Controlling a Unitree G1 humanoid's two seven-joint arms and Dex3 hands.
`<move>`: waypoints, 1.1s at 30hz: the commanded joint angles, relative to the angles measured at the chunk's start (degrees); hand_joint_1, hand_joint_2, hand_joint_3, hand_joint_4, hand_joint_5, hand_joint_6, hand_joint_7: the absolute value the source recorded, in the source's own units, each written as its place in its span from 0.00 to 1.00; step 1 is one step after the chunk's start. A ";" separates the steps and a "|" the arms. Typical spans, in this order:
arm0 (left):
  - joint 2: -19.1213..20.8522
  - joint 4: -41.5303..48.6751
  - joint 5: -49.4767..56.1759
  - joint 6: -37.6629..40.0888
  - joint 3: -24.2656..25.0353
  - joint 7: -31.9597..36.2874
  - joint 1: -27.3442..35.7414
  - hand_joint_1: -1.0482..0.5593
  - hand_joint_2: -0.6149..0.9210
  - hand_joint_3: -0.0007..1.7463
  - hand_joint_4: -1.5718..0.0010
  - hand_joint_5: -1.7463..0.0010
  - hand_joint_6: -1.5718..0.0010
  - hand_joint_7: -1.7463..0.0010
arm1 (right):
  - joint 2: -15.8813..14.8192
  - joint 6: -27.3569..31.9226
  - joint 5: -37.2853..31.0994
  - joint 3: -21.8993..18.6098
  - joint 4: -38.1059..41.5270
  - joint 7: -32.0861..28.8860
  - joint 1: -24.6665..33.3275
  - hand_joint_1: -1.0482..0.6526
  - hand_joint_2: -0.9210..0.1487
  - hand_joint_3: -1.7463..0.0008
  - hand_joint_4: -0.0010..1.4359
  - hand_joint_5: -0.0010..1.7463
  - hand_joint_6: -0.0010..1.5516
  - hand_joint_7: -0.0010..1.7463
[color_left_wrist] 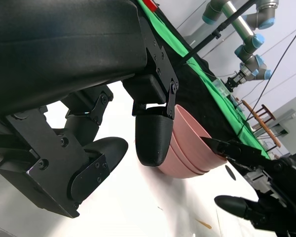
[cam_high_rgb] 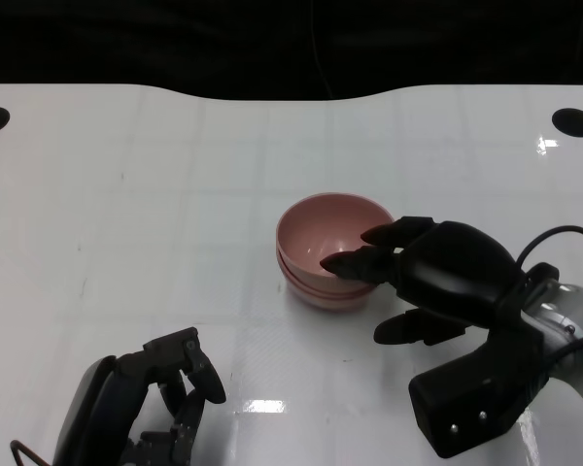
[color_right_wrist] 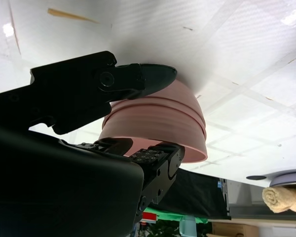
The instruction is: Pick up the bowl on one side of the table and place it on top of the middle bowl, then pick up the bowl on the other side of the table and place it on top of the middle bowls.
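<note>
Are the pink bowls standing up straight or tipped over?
Upright. The stacked pink bowls sit nested with their open mouth facing up on the white table.

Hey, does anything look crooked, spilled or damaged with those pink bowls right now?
Nothing stands out. The pink bowls sit nested evenly on the white table, with the right hand at the top bowl's rim.

bowls point(cam_high_rgb: 332, 250) stacked mid-table point(cam_high_rgb: 175, 194), right hand point(cam_high_rgb: 437, 272) at their right, left hand point(cam_high_rgb: 165, 398) near-left.

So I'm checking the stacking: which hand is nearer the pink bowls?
Right. The right hand has fingers over the rim of the pink bowls; the left hand sits well short of them.
</note>
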 commanded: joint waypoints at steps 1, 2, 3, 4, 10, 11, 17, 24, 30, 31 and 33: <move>0.84 0.00 -0.44 -0.38 0.56 0.75 0.11 0.64 0.64 0.81 0.47 0.00 0.50 0.13 | -0.75 -1.57 0.37 -0.12 1.38 -2.34 0.85 0.22 0.00 0.84 0.18 0.08 0.21 0.00; 0.86 0.00 -0.42 -0.36 0.56 0.75 0.12 0.63 0.64 0.81 0.47 0.00 0.50 0.13 | -0.65 -1.97 0.79 -0.29 1.64 -2.56 0.93 0.23 0.00 0.85 0.18 0.08 0.20 0.00; 0.84 0.03 -0.48 -0.39 0.57 0.75 0.12 0.63 0.64 0.81 0.47 0.00 0.50 0.13 | -0.44 -2.45 1.61 -0.68 1.83 -2.81 1.11 0.24 0.00 0.85 0.18 0.08 0.19 0.00; 0.80 0.11 -0.46 -0.46 0.59 0.83 0.11 0.63 0.64 0.81 0.47 0.00 0.50 0.13 | -0.08 -3.33 2.50 -1.19 2.22 -3.89 1.40 0.24 0.00 0.85 0.17 0.08 0.18 0.00; 0.69 0.21 -0.41 -0.35 0.62 0.90 0.03 0.64 0.64 0.81 0.47 0.00 0.50 0.13 | 1.56 -9.73 6.08 -3.31 5.58 -12.17 2.99 0.28 0.00 0.88 0.14 0.08 0.13 0.00; 0.68 0.19 -0.39 -0.33 0.61 0.91 0.04 0.64 0.64 0.81 0.47 0.00 0.50 0.13 | 1.61 -10.41 6.16 -3.42 5.98 -13.19 3.12 0.29 0.00 0.87 0.13 0.08 0.12 0.00; 0.62 0.51 -0.36 -0.96 0.66 1.15 -0.02 0.64 0.64 0.81 0.47 0.00 0.50 0.13 | 1.23 -14.63 8.49 -5.47 6.58 -16.44 5.53 0.31 0.00 0.88 0.13 0.10 0.13 0.01; 0.72 0.86 0.12 -1.43 0.61 1.82 -0.18 0.64 0.64 0.81 0.48 0.00 0.51 0.14 | -1.49 -19.97 10.79 -8.48 4.84 -16.88 9.98 0.35 0.00 0.91 0.16 0.14 0.18 0.03; 0.70 -0.13 0.57 -0.19 0.62 1.98 0.20 0.62 0.64 0.81 0.47 0.00 0.51 0.13 | -4.19 -21.21 14.04 -11.98 0.04 -13.96 16.51 0.38 0.00 0.93 0.22 0.25 0.29 0.08; 0.68 -0.17 0.67 -0.23 0.66 2.12 0.19 0.62 0.64 0.81 0.47 0.00 0.51 0.13 | -4.96 -21.20 15.01 -12.41 -1.19 -12.65 17.90 0.38 0.00 0.93 0.23 0.25 0.29 0.08; 0.58 -0.18 0.57 -0.34 0.72 2.25 0.17 0.62 0.64 0.81 0.47 0.00 0.50 0.13 | -6.08 -21.34 16.32 -13.07 -3.13 -10.61 20.00 0.39 0.00 0.92 0.24 0.27 0.29 0.08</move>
